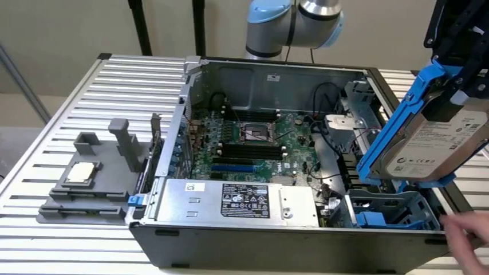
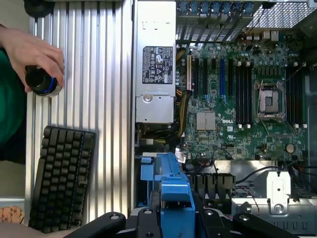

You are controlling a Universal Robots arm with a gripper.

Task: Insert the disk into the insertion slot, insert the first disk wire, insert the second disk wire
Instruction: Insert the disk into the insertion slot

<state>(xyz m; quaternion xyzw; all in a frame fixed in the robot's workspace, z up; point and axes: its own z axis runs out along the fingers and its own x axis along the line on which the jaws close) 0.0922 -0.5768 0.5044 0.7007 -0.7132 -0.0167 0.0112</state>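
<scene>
The black end effector (image 2: pixel 176 219) is clenched on the flat silver hard drive (image 1: pixel 439 143) in its bright blue plastic frame, which hangs tilted below it. Beneath the drive, inside the open dark computer case (image 1: pixel 267 243) on the slatted metal desk (image 1: pixel 77 91), lie the dark grey drive bay (image 1: pixel 386 209) with blue rails, a green motherboard (image 1: pixel 260 143) and a silver power-supply box (image 1: pixel 237 200).

Blue-framed silver disk (image 1: pixel 439 146) tilted, above insertion slot (image 1: pixel 390 211)

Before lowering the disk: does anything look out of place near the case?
Yes: a person's hand is at the corner of the case, beside the insertion slot and below the tilted disk held in the air.
</scene>
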